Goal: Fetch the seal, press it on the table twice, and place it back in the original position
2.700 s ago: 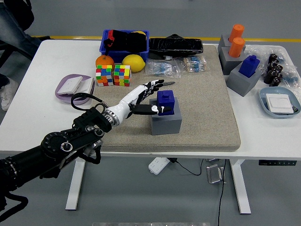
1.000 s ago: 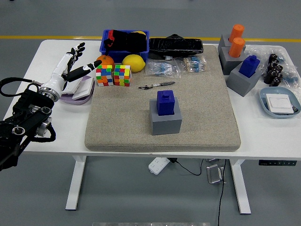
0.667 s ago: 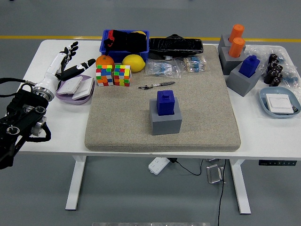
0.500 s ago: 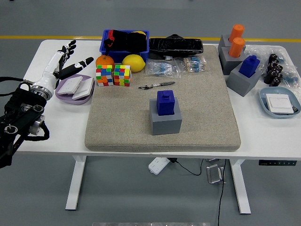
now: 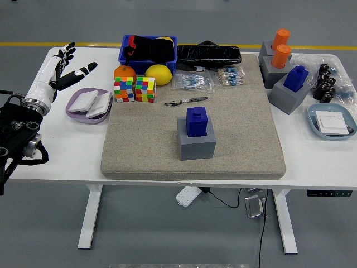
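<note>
- Our left hand (image 5: 57,70) hangs over the far left corner of the white table (image 5: 56,162), fingers spread and thumb out, gripping nothing.
- The blue seal (image 5: 196,121) sits upright in its grey holder (image 5: 196,146) near the middle of the beige mat (image 5: 245,139), well apart from our hand.
- Between hand and mat lies a lilac dish (image 5: 74,111) holding white cards, just right of our wrist.
- On the mat's far left corner we see two colour cubes (image 5: 134,89) side by side, with an orange (image 5: 123,72) and a lemon (image 5: 158,73) just behind them.
- A blue bin (image 5: 148,58) with dark contents stands at the table's far edge, a black tray (image 5: 208,54) to its right.
- A pen (image 5: 186,101) lies on the mat just beyond the seal's holder.
- Clear packets (image 5: 212,79) lie on the mat's far edge.
- At the far right, two orange seals (image 5: 280,47) stand in a grey holder, and a second blue seal (image 5: 296,77) stands in its own grey block (image 5: 287,99) just in front.
- A pale blue dish (image 5: 332,121) with a white card rests by the table's right edge, small dark pieces (image 5: 326,81) just behind it.
</note>
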{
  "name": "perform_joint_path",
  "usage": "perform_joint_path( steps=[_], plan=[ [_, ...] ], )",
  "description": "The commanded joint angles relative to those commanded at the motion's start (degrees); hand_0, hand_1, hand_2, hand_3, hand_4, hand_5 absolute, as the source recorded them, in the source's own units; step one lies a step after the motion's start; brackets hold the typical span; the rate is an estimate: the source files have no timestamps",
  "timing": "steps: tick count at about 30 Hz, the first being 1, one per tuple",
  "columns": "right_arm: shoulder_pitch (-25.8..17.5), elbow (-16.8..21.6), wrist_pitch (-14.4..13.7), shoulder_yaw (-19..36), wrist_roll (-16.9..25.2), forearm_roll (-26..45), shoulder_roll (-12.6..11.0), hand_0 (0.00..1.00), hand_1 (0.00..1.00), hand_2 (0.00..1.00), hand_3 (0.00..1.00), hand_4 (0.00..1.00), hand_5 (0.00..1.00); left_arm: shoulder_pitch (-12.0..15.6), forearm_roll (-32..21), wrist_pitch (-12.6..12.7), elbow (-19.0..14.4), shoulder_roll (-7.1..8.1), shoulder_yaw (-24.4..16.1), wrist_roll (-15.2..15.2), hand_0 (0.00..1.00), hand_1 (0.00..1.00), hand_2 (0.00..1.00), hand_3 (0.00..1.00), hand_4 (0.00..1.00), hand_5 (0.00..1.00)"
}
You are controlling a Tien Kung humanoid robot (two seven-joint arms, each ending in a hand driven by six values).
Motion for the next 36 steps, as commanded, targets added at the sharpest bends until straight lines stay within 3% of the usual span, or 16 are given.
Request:
perform_joint_path(
  steps=[9,10,11,16,21,25,32,36],
  plan=[
    [-0.74,-0.45,0.29,0.82,-0.09,-0.51,-0.65,0.964,0.793,0.786,0.783,0.858,0.388,-1.24,-0.07,0.08,-0.49,0.09,1.47,-0.15,0.998,0.998,0.998,0.998,0.998,0.513],
    [-0.87,-0.22,0.26,0.98,-0.08,-0.46,-0.69,0.964,0.793,0.786,0.783,0.858,0.388,-1.22,-0.03,0.07,-0.53,0.09,1.6,-0.1,0.998,0.998,0.998,0.998,0.998,0.513],
    [-1.18,0.14,0.16,1.31,-0.02,-0.29,-0.73,0.959,0.785,0.78,0.779,0.873,0.448,-1.12,0.06,0.04,-0.58,0.04,1.79,-0.05,0.998,0.998,0.998,0.998,0.998,0.512],
    [-1.97,-0.17,-0.16,1.8,0.03,-0.12,-0.51,0.959,0.785,0.78,0.779,0.873,0.448,0.35,-0.24,0.01,-0.54,-0.06,1.67,0.01,0.998,0.998,0.998,0.998,0.998,0.512],
    [-1.33,-0.11,-0.11,2.11,-0.26,-0.26,0.14,0.958,0.782,0.779,0.779,0.872,0.449,0.02,-0.05,0.13,-0.59,0.22,0.95,0.04,0.998,0.998,0.998,0.998,0.998,0.509],
    [0.49,-0.71,-0.48,1.81,-0.34,0.48,-0.57,0.956,0.776,0.77,0.776,0.869,0.451,0.71,0.38,0.3,-1.18,1.15,-1.18,-0.37,0.998,0.998,0.998,0.998,0.998,0.502],
    [8.44,-2.45,-0.13,-11.34,-0.79,5.68,-4.84,0.953,0.775,0.77,0.774,0.867,0.45,5.13,3.2,0.83,-4.41,4.67,-9.47,-1.03,0.998,0.998,0.998,0.998,0.998,0.498],
    [16.51,-4.48,0.07,-20.45,-0.84,11.14,-6.59,0.952,0.772,0.769,0.766,0.865,0.452,11.96,4.6,1.64,-8.11,7.96,-17.83,-2.12,0.998,0.998,0.998,0.998,0.998,0.49]
  ],
)
